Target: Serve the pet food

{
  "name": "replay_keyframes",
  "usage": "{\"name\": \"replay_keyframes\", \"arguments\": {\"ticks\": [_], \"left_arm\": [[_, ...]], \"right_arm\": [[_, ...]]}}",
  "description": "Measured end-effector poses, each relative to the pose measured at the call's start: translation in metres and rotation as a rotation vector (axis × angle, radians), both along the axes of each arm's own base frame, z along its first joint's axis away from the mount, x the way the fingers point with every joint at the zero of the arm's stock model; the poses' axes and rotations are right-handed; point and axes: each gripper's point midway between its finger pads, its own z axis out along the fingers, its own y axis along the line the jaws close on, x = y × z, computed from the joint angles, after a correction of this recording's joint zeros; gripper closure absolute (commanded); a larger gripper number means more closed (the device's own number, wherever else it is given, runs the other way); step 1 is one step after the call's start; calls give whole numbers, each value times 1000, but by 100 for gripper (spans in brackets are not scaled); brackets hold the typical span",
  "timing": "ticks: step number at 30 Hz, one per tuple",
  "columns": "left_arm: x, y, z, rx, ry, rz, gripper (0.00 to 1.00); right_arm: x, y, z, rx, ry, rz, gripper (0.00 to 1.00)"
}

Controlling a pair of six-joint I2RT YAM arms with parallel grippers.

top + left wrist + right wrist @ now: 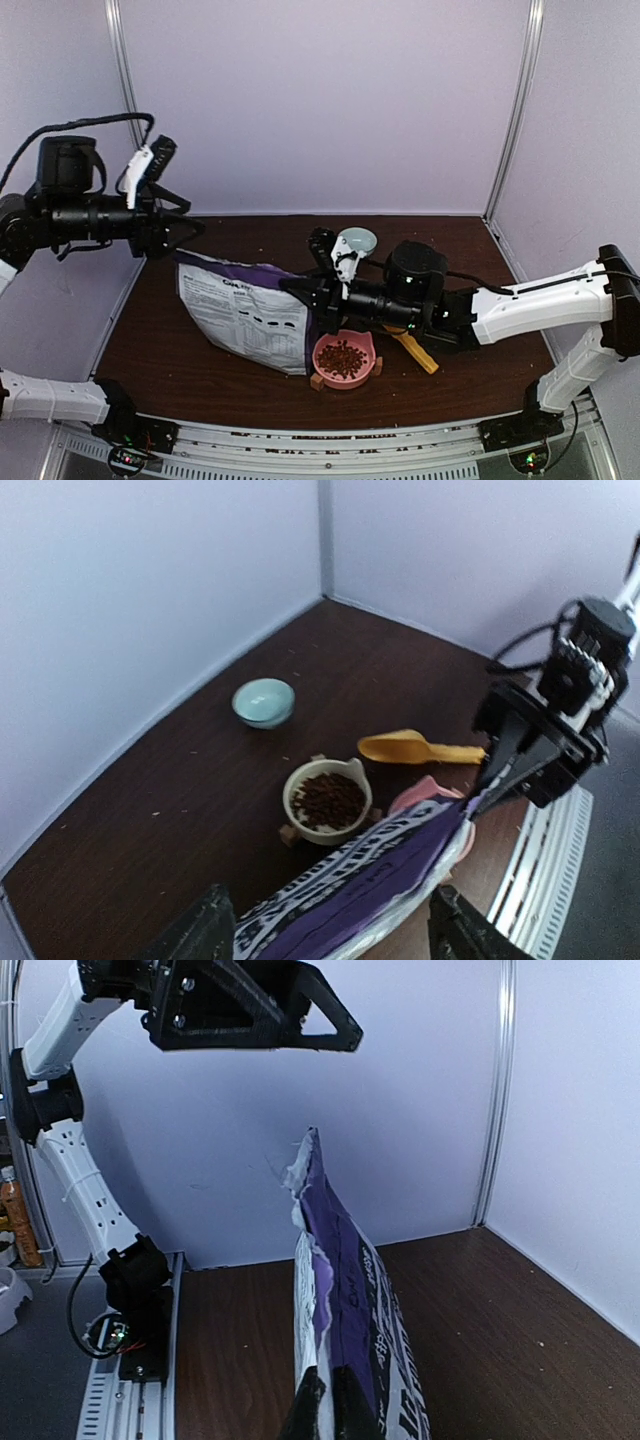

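The pet food [343, 357] fills a small footed bowl [368, 372] near the table's front; it also shows as a dark heap of pet food [328, 798] in the left wrist view. A purple-and-white bag [245, 312] stands tilted left of the bowl. My right gripper [295, 288] is shut on the bag's torn top edge [318, 1210], fingers pinched together on it [328, 1400]. My left gripper [185, 228] hangs open just above the bag's far left corner. Its fingers [205, 930] stand wide to either side of the bag [360, 880] without touching it.
A yellow scoop [415, 352] lies on the table under the right arm, right of the bowl. A small teal bowl [357, 240] sits behind the right gripper. A pink edge [420, 792] peeks out behind the bag. White walls enclose the table on three sides.
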Motion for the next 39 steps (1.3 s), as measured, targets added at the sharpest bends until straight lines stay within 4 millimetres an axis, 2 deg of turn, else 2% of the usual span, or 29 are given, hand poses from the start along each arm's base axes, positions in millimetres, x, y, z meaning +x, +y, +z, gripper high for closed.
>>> {"name": "replay_keyframes", "arguments": {"ticks": [3,6,9,11,16,20,26,27,28,29,32,35,38,39], "left_arm": [[-7,-45,-30,136,39,-195,30],[-14,-71,-67,262,99,-328,31],[-15,-75,-90,344,132,-377,44],[-16,-75,-98,375,146,-394,54],[-19,-74,-96,401,116,-429,83],[-24,-72,-98,421,125,-450,100],[-29,-70,-101,439,141,-464,100],[-29,-70,-101,439,140,-465,95],[-29,-70,-101,440,140,-464,85],[-30,-69,-101,441,138,-463,81],[-29,-63,-103,465,143,-435,77],[-25,-52,-105,498,128,-387,82],[-22,-42,-111,537,118,-345,100],[-21,-41,-112,542,117,-336,100]], "right_arm": [[0,-3,0,33,46,52,100],[-3,-4,1,54,91,98,100],[-5,-5,0,69,124,135,100],[-6,-6,0,71,138,149,100],[-8,-6,0,73,154,170,100],[-6,-7,0,73,156,169,100],[-6,-7,-1,69,158,174,100],[-6,-7,-1,68,158,174,100],[-6,-7,-1,69,157,174,100],[-6,-7,-1,68,157,175,100],[-4,-8,-1,69,156,170,100],[-2,-9,-1,69,156,165,100],[-2,-10,0,67,156,164,100],[-2,-10,0,66,156,164,100]]}}
